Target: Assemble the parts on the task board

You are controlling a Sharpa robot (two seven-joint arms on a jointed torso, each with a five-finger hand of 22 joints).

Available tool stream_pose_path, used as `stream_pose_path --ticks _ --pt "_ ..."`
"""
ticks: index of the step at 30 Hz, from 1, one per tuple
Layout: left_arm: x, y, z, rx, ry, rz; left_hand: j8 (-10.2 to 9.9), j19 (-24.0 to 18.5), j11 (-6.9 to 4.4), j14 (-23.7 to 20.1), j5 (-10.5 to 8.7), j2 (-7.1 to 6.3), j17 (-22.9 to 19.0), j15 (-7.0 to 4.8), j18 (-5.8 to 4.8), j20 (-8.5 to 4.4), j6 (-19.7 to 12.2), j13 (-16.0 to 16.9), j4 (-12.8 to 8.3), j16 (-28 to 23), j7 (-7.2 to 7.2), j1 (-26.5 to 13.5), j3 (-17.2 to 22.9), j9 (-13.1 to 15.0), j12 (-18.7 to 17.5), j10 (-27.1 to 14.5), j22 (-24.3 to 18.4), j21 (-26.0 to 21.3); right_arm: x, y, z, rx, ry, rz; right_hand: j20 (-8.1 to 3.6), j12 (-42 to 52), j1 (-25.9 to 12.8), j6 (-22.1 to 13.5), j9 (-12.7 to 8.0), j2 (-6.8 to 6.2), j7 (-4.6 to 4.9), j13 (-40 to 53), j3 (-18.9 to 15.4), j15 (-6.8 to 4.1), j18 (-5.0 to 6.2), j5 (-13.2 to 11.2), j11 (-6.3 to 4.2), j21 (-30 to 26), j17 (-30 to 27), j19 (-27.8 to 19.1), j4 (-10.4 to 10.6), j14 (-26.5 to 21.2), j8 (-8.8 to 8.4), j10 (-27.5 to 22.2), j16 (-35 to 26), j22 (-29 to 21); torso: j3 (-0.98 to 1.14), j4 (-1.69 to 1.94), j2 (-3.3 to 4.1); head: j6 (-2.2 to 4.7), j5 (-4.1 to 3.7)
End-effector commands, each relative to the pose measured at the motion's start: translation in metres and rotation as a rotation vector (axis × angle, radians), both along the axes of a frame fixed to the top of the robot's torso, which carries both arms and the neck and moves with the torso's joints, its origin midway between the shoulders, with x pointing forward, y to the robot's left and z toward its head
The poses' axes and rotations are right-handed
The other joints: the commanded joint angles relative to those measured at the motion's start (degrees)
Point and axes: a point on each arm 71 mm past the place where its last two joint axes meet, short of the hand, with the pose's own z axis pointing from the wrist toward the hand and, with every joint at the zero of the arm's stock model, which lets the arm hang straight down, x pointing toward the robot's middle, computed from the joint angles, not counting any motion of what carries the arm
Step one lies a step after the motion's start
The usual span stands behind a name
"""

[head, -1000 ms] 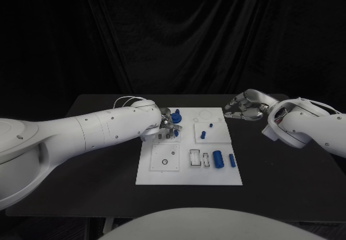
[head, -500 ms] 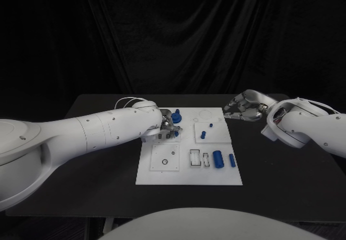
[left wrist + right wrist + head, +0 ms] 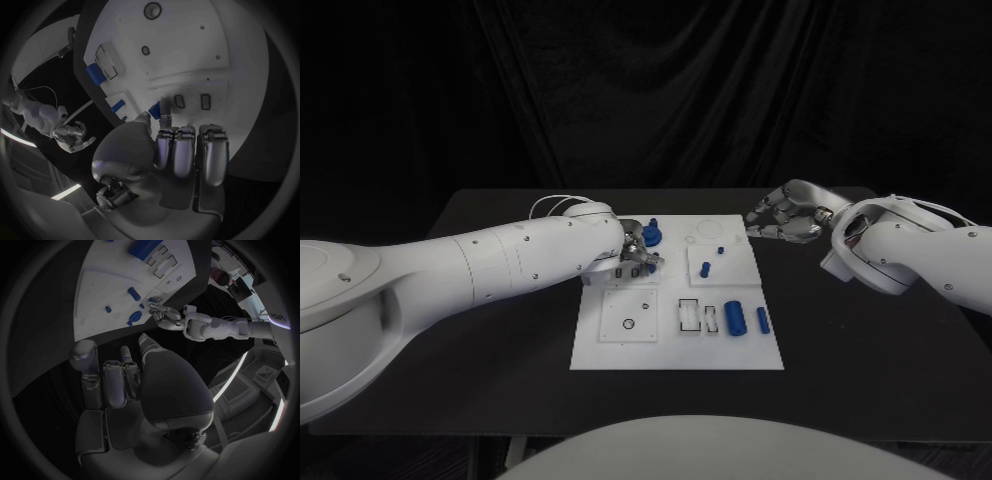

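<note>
Black table, white task board; left robot hand pinches small blue part; right robot hand curled, empty.

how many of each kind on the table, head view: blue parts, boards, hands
blue parts lying clear of the hands: 6
blue part at the left hand's fingertips: 1
task board: 1
hands, left hand and right hand: 2
total: 10
</note>
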Motion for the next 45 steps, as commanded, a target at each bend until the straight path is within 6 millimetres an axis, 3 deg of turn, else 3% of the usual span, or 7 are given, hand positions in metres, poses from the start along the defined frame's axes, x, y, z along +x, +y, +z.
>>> stream_pose_path --ticks 1,10,19,25,31,45 --pt "-0.0015 -0.0030 -0.0011 -0.013 0.007 -0.022 -0.6 6.0 0.07 6.1 0.79 -0.11 15.1 -0.11 -0.35 -0.12 -0.4 15.1 -0.3 -0.3 0.04 0.9 0.7 0.2 0.1 6.0 15.1 -0.2 -0.0005 -0.0016 -0.0023 -0.010 0.018 -0.011 0.06 -0.4 0.1 0.0 -0.1 0.45 0.27 3.2 0.3 0.51 0.62 0.4 0.02 -0.6 1.1 -0.6 -0.1 0.8 0.27 -0.6 -0.4 5.8 0.00 0.03 0.02 0.01 -0.24" --pt "-0.0012 -0.0010 -0.0012 -0.019 0.002 -0.021 -2.8 6.0 -0.01 6.1 7.71 -1.70 15.1 -0.19 -0.35 -0.18 0.0 15.1 -1.2 -0.3 -0.03 2.3 3.7 1.2 0.1 6.0 15.1 -0.2 -0.0005 -0.0026 -0.0036 -0.015 0.026 -0.014 0.08 -0.6 0.2 0.0 -0.1 0.49 0.28 3.0 0.3 0.53 0.71 0.4 0.03 -1.1 0.7 -0.8 -0.2 0.6 0.29 -0.8 -0.8 5.7 0.00 0.04 0.04 0.01 0.03" --pt "-0.0008 0.0009 -0.0012 -0.024 0.001 -0.022 -3.4 6.0 0.00 6.1 9.04 -2.28 15.1 -0.19 -0.35 -0.19 0.1 15.1 -1.3 -0.3 -0.01 2.3 4.7 1.6 0.1 6.0 15.1 -0.2 -0.0005 -0.0009 -0.0057 -0.019 0.037 -0.009 0.12 -0.9 0.2 -0.1 -0.2 0.62 0.31 2.6 0.3 0.56 0.83 0.4 0.06 -1.8 0.3 -1.0 -0.2 0.4 0.34 -1.1 -1.1 5.5 -0.01 0.07 -0.04 0.01 0.25" --pt "-0.0012 0.0011 -0.0013 -0.029 0.002 -0.029 -4.7 6.0 -0.05 6.1 14.47 -4.31 15.1 -0.25 -0.35 -0.24 0.4 15.1 -1.5 -0.3 -0.06 2.5 8.5 2.7 0.1 6.0 15.1 -0.2 -0.0003 -0.0014 -0.0070 -0.023 0.044 -0.009 0.14 -1.0 0.2 -0.1 -0.2 0.68 0.31 2.5 0.3 0.57 0.89 0.4 0.07 -2.2 0.1 -1.2 -0.2 0.3 0.37 -1.3 -1.3 5.4 -0.04 0.10 -0.05 0.01 0.47" --pt "-0.0014 0.0017 -0.0013 -0.031 0.003 -0.032 -5.5 6.0 -0.09 6.1 17.17 -6.05 15.1 -0.29 -0.35 -0.28 0.6 15.1 -2.2 -0.3 -0.06 2.5 12.3 3.6 0.1 6.0 15.1 -0.2 -0.0001 -0.0016 -0.0077 -0.025 0.049 -0.009 0.15 -1.1 0.3 0.0 -0.2 0.73 0.32 2.5 0.3 0.58 0.92 0.5 0.08 -2.3 0.0 -1.2 -0.2 0.2 0.39 -1.3 -1.4 5.3 -0.07 0.08 -0.05 0.01 0.62" --pt "-0.0020 0.0043 -0.0013 -0.034 0.002 -0.031 -6.7 6.0 -0.13 6.0 20.41 -9.95 15.0 -0.34 -0.35 -0.34 1.1 15.1 -5.9 -0.3 -0.04 0.9 23.3 6.6 0.1 6.0 15.1 -0.2 -0.0003 -0.0015 -0.0089 -0.032 0.063 -0.009 0.18 -1.3 0.3 0.0 -0.3 0.84 0.33 2.2 0.4 0.60 1.02 0.5 0.09 -3.0 -0.4 -1.5 -0.2 0.1 0.48 -1.6 -1.7 5.2 0.01 0.00 -0.01 0.01 0.69"
